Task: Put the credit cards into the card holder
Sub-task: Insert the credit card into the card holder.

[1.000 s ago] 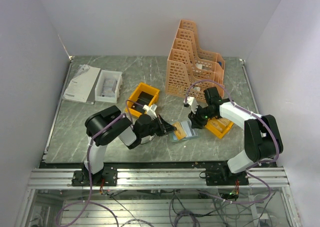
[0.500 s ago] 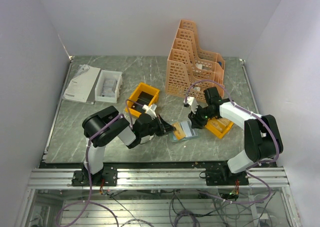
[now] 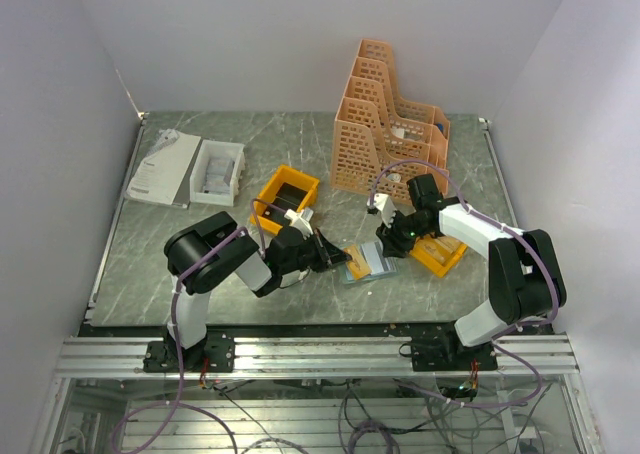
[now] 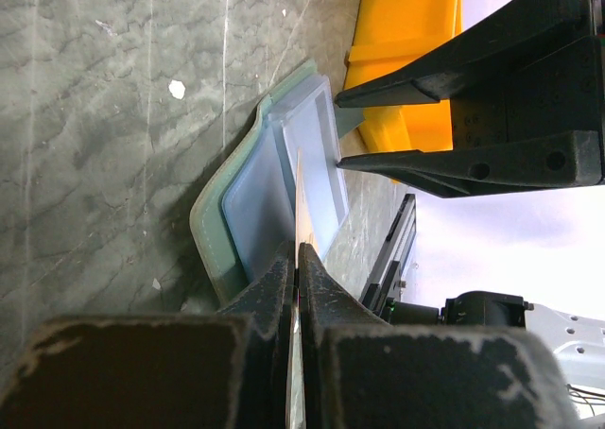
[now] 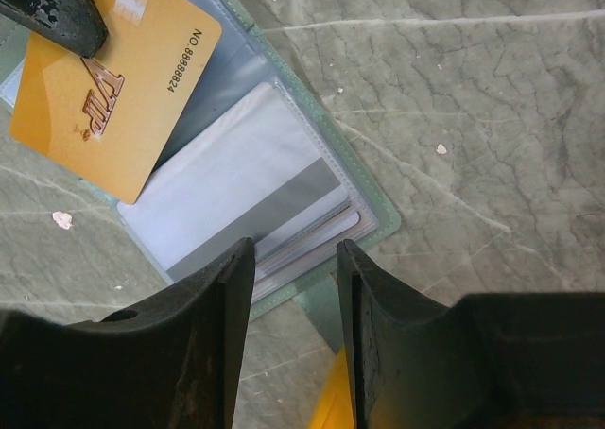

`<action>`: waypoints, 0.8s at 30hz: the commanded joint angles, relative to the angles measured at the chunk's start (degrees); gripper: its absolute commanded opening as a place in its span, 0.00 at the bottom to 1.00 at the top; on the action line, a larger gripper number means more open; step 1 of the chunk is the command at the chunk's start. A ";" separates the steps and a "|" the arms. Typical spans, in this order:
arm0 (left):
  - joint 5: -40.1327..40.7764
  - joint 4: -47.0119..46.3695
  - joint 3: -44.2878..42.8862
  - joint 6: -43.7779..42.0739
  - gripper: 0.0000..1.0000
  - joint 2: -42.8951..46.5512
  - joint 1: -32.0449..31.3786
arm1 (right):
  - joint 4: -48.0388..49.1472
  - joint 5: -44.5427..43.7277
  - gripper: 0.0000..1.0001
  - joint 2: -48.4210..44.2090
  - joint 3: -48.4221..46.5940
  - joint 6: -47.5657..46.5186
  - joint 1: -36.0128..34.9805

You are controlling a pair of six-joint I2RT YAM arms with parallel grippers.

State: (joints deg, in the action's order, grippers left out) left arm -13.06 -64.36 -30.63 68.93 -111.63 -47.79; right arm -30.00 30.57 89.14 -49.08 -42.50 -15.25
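Found the card holder (image 3: 372, 265) lying open on the desk (image 3: 160, 262), close to the near edge and right of its middle, clear pockets facing up. Saw it just beside the small orange bin (image 3: 440, 256) toward the right edge. Noted the left gripper (image 3: 335, 254) closed tight on a gold credit card (image 5: 109, 98), pinching one end of it between both fingers. Saw that card edge-on from the left wrist camera, tilted, its free end over the holder's left half; could not tell touching from hovering. Made out a pale card with a grey stripe (image 5: 269, 197) inside one clear pocket on the right half, with further thin card edges stacked just beneath it at the pocket's mouth. Found the right gripper (image 5: 294, 259) with jaws apart, fingertips straddling the holder's right-hand end and low over it; could not tell pressing from merely hovering. Saw a second orange bin (image 3: 285, 196) behind the left gripper, a peach file rack (image 3: 385, 124) by the far edge, and a white box (image 3: 216, 167) beside papers (image 3: 160, 166) near the far left corner.
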 commanded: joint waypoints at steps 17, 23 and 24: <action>1.54 1.86 -1.72 -2.79 0.07 0.40 1.36 | -0.76 -0.86 0.41 0.31 -0.40 -0.93 -0.58; 0.45 0.93 -2.79 -2.53 0.07 -1.12 1.19 | -0.84 -0.86 0.41 0.34 -0.40 -0.99 -0.61; 0.34 0.86 -3.00 -2.39 0.07 -1.47 1.10 | -0.77 -0.86 0.41 0.35 -0.45 -0.98 -0.56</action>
State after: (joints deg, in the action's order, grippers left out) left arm -13.08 -63.51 -32.12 67.92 -111.66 -46.96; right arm -30.02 30.57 89.14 -49.08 -42.68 -15.44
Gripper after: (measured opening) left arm 0.077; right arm 0.407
